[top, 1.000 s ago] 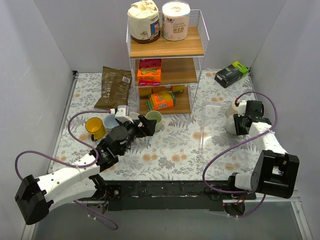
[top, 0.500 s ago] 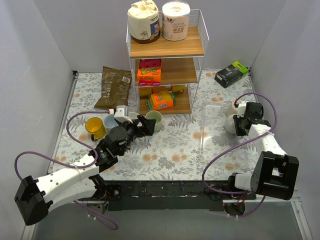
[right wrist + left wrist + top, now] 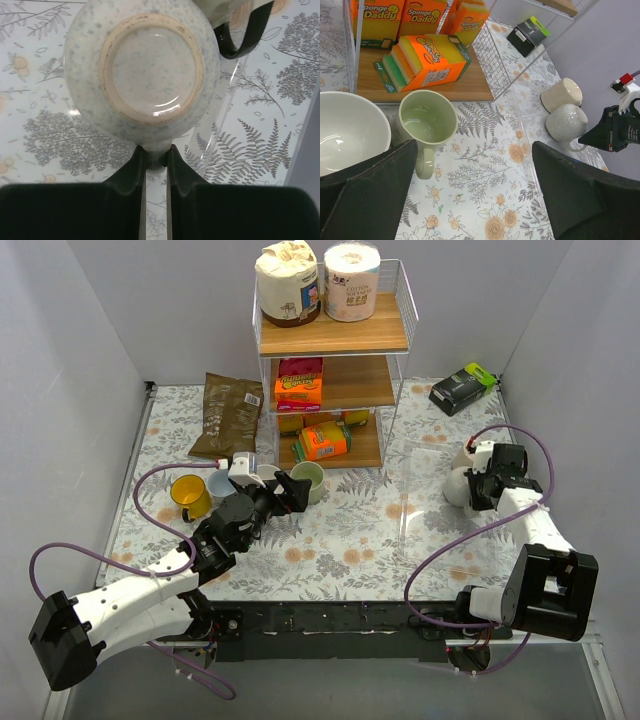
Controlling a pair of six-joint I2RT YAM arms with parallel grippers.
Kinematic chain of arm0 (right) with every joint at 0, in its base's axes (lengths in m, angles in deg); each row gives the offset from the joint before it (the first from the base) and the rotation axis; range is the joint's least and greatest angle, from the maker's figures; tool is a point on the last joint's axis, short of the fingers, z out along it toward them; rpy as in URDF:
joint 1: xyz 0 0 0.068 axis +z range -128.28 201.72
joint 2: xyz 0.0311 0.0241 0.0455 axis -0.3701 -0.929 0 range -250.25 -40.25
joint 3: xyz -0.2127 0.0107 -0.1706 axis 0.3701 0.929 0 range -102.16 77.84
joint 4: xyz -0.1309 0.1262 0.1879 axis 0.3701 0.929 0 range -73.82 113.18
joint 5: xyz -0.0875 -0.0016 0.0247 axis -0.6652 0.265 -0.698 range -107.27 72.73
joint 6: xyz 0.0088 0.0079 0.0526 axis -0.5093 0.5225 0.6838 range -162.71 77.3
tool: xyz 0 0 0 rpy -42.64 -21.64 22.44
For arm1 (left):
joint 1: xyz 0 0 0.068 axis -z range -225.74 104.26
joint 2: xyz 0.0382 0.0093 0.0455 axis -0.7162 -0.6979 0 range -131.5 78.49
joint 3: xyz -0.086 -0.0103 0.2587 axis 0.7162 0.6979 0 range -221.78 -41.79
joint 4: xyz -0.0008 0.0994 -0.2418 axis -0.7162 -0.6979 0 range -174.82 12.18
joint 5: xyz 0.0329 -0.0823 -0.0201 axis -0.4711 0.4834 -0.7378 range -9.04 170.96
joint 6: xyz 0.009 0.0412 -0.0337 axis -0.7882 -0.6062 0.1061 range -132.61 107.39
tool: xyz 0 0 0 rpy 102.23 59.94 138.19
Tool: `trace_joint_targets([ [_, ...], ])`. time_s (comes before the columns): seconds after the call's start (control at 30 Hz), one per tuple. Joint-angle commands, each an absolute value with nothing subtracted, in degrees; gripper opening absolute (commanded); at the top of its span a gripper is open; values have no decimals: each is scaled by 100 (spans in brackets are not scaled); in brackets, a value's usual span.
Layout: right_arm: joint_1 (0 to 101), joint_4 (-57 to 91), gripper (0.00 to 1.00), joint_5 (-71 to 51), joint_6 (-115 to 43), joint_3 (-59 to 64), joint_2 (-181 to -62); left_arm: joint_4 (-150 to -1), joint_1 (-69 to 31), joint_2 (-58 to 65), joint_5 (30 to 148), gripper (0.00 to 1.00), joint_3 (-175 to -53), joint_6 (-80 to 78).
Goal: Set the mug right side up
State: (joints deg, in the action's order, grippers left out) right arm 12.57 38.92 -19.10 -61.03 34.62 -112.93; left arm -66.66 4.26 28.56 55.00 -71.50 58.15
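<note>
A speckled white mug (image 3: 142, 75) is upside down, its unglazed base facing the right wrist camera. My right gripper (image 3: 156, 155) is shut on the mug's handle, the fingers pinching it from both sides. In the top view the mug (image 3: 457, 486) sits at the right side of the table by my right gripper (image 3: 478, 483). It also shows in the left wrist view (image 3: 566, 122). My left gripper (image 3: 290, 490) is open and empty, hovering by the green mug (image 3: 427, 122).
A cream mug (image 3: 562, 94) stands upside down behind the speckled one. A clear plastic sheet edge (image 3: 227, 120) runs under the mug. A wire shelf rack (image 3: 330, 360) with sponges stands at the back. A yellow mug (image 3: 188, 495) and white bowl (image 3: 345, 132) sit at left.
The right gripper and the speckled mug have shifted slightly up and left in the top view. The left arm has barely moved.
</note>
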Motion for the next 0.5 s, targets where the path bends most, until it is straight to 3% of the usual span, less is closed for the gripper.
trace_joint_targets([
  [0.0,1363,4035,1,-1070,-5853,3039,-10951,-6613,445,2936,5424,98,-7123,5770],
  [0.47,1390,3657,1,777,-4236,2616,-9765,-6332,445,2664,6021,98,-7140,5779],
])
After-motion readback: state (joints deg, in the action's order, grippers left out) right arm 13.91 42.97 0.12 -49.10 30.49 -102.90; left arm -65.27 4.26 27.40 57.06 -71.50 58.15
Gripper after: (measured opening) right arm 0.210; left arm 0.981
